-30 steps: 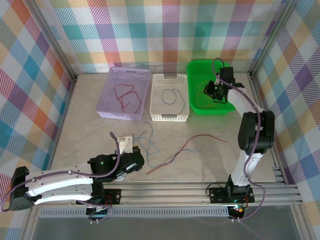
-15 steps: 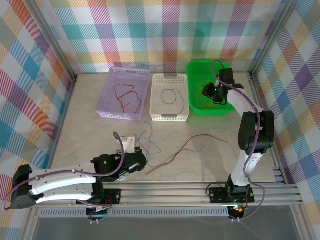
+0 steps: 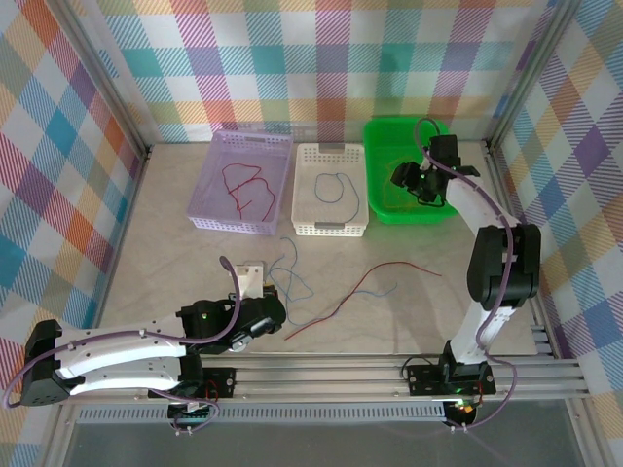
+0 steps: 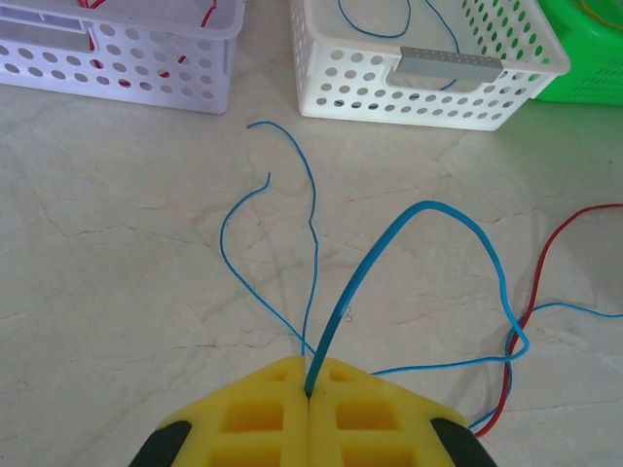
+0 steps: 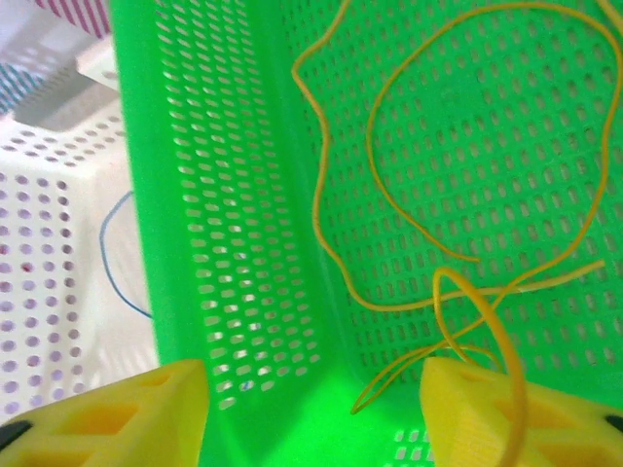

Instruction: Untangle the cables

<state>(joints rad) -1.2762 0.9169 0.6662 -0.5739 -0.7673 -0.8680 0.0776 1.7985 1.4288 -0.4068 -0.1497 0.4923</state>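
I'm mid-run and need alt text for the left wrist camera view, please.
The left gripper is shut on a blue cable that arcs up and right over the pale table, then drops to cross a red cable at the right. Beyond stand a lavender basket and a white basket.

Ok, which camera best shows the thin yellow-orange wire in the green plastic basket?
The right wrist view: close up, the thin yellow-orange wire lies in loops on the floor of the green plastic basket. The top external view shows faint lines in the basket; the left wrist view catches a sliver at its frame corner.
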